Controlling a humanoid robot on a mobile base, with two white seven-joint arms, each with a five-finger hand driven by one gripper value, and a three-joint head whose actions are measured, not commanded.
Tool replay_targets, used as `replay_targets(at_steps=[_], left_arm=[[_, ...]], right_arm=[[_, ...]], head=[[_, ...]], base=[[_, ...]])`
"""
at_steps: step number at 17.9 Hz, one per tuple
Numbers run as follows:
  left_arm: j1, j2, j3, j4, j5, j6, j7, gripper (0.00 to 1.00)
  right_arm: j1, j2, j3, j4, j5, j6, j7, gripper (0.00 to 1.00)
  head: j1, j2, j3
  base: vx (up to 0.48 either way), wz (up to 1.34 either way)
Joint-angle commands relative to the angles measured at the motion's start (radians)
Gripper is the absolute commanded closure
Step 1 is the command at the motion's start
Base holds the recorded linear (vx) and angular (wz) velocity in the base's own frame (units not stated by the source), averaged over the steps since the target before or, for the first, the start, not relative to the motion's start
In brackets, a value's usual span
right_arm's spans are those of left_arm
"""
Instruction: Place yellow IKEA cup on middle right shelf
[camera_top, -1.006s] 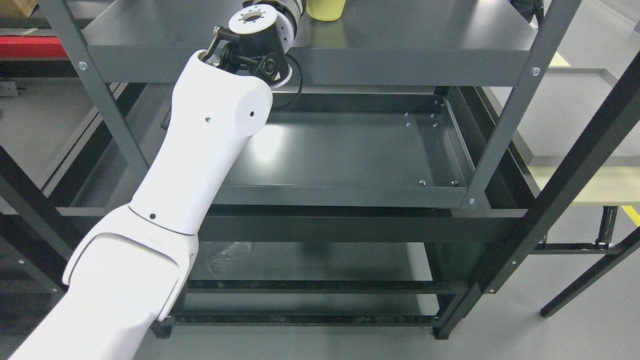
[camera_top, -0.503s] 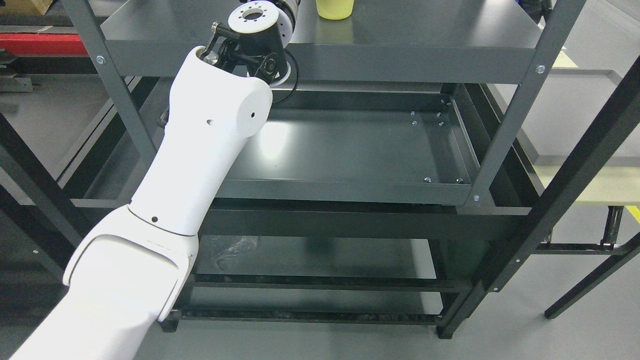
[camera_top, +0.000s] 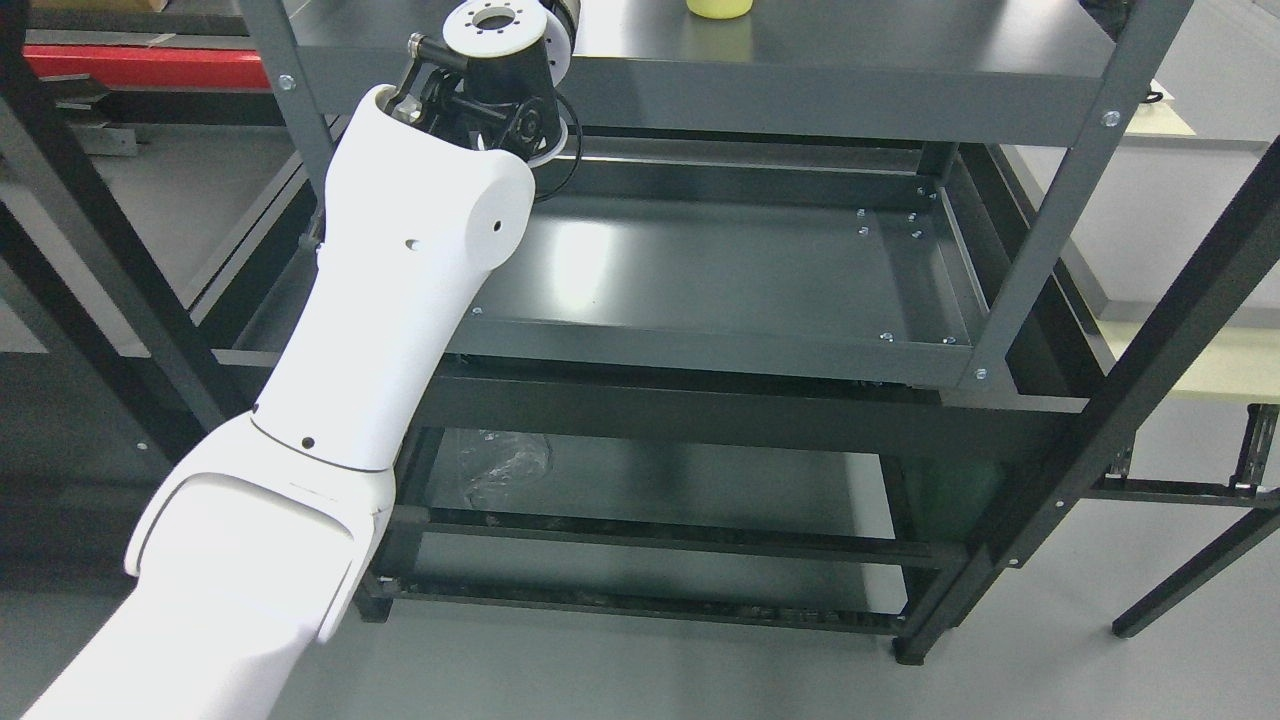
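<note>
The middle shelf (camera_top: 720, 270) of the rack is bare, so there is open room above its whole surface, under the top shelf (camera_top: 850, 60). The way in from the front is between the left post (camera_top: 290, 100) and the right post (camera_top: 1060, 200), but the white left arm (camera_top: 400, 300) crosses the left part of this opening. On the top shelf, only the yellow cup (camera_top: 719, 7) stands, near the front.

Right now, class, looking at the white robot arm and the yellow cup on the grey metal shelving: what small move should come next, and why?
Probably draw the left arm back from the top shelf. The yellow cup stands on that shelf, apart from the wrist; the hand itself is out of frame, so its grip cannot be judged.
</note>
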Motion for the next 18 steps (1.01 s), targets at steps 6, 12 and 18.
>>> replay_targets(at_steps=[6, 12, 18], left_arm=[[0.048, 0.017, 0.012, -0.255, -0.029, 0.088, -0.006, 0.04], [0.126, 0.017, -0.189, -0.370, 0.001, 0.079, -0.101, 0.01], [0.251, 0.017, -0.376, -0.358, -0.008, 0.077, -0.167, 0.01]], right_arm=[[0.011, -0.017, 0.017, 0.000, -0.025, -0.001, -0.215, 0.01], [0.011, -0.017, 0.017, 0.000, -0.025, -0.001, -0.215, 0.01], [0.011, -0.017, 0.017, 0.000, -0.025, -0.001, -0.215, 0.00]], head=[[0.0000, 0.000, 0.000], [0.0000, 0.000, 0.000], [0.0000, 0.000, 0.000]], base=[[-0.163, 0.03], [-0.170, -0.08], [-0.111, 0.03]])
